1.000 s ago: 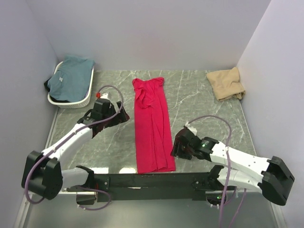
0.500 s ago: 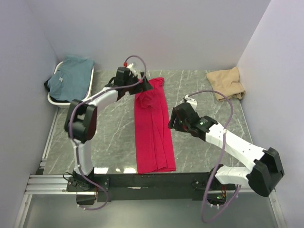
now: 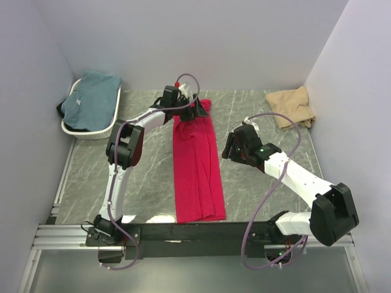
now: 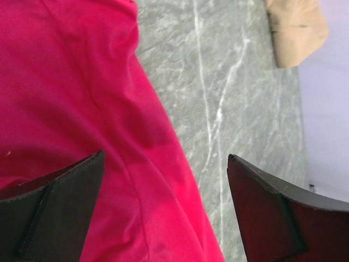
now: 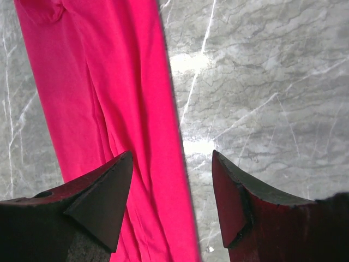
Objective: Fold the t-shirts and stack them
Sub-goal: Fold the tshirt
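Jaws wide, the left gripper hides the far end of the crimson cloth t-shirt lying centrally; the right gripper gapes empty at its right edge. A teal t-shirt fills the far-left white oval basket.

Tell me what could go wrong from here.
The red shirt lies folded in a long strip. The open right hand hovers just right of its edge and may pinch only the top layer, opening the fold. The open left hand is over the rumpled far end, so a grasp there might bunch the cloth more.
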Motion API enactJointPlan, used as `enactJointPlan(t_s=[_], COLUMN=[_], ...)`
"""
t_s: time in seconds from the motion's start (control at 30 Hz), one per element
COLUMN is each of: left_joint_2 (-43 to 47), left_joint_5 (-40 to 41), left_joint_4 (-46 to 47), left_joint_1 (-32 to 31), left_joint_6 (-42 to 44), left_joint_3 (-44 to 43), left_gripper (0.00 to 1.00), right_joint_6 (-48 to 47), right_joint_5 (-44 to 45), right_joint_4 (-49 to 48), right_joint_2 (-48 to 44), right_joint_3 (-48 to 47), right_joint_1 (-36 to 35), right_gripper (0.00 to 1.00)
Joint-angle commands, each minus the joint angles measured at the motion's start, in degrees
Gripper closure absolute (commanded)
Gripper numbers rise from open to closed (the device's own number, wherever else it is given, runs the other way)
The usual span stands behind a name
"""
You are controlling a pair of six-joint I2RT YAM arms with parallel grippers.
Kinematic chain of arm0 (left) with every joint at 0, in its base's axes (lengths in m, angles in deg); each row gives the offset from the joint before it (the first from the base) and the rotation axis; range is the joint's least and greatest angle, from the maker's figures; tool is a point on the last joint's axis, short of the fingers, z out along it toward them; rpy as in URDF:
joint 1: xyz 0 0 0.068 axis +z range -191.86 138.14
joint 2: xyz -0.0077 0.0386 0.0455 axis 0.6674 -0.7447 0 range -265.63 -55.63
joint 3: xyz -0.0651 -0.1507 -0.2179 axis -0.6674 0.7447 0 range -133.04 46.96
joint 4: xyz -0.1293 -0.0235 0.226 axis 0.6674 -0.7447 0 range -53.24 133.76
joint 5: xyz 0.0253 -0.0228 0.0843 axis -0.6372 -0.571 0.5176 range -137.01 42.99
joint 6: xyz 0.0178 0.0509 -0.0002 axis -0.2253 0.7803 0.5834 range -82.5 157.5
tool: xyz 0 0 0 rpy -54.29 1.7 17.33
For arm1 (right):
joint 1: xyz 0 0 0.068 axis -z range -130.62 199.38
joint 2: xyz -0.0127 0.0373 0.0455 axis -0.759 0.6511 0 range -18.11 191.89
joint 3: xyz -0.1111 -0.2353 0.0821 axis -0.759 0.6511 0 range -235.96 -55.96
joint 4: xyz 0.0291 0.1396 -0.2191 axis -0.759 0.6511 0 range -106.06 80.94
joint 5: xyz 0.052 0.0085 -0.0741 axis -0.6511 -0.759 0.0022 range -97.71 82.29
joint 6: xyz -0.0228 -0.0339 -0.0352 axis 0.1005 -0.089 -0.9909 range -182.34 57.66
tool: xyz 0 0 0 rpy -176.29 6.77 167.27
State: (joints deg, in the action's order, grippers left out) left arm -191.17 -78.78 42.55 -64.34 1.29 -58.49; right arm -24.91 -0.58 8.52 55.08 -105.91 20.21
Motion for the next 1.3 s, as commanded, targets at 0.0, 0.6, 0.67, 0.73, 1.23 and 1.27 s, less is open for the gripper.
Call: enactJointPlan(t_s=[0.0,0.6,0.67,0.73,1.23,1.27], left_joint_2=[0.72,16.88,17.85,18.21,18.48,18.56], left_joint_5=[5.02,31.59,31.59,34.49,40.30,38.73], left_joint_4=[-4.23,-10.21,-9.78,-10.56,-10.13,-9.17], left_joint_1=[-1.34,-2.39,-2.39,-2.39,-2.22,-2.22], left_joint_6=[3.68,10.54,10.45,10.54,11.07,11.07], left_joint_3=[-4.24,16.67,17.38,17.38,13.43,13.51], left_gripper=[0.01,0.01,0.01,0.00,0.01,0.01], right_joint_6=[-1.04,-0.25,-0.17,-0.25,-0.43,-0.52], right_joint_5=[-1.77,-3.80,-4.23,-4.41,-6.26,-6.34], right_joint_4=[-2.95,-4.01,-4.19,-4.36,-5.95,-5.86], right_joint_2=[0.46,0.55,0.55,0.82,2.48,2.75], right_joint_3=[1.52,3.20,3.37,3.63,4.34,4.25], right_joint_1=[0.78,0.95,0.78,0.87,0.87,0.87], right_gripper=[0.33,0.33,0.33,0.33,0.33,0.33])
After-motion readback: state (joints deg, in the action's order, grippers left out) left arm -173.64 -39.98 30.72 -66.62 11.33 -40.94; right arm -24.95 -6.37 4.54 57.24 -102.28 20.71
